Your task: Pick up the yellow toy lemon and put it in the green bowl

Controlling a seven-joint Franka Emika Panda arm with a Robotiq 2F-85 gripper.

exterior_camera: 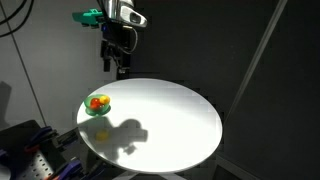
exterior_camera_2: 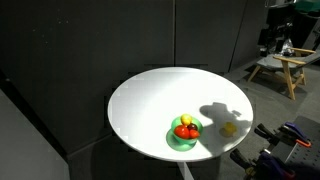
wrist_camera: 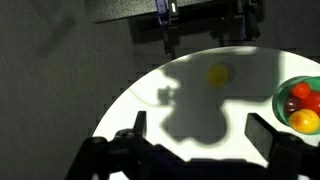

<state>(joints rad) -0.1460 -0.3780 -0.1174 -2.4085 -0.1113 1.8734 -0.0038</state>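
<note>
Yellow toy lemon (wrist_camera: 217, 73) lies on the worktop (exterior_camera_2: 140, 100) near the green bowl (exterior_camera_2: 184, 146); I hold the claw (exterior_camera: 121, 66) apart, empty, above.

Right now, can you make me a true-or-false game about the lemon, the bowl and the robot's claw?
1. The yellow toy lemon is inside the green bowl. False: it lies on the white table beside the bowl.
2. The gripper is open and empty. True.
3. The bowl has nothing in it. False: red and yellow toys sit in it.
4. The gripper hangs above the table, touching nothing. True.
</note>
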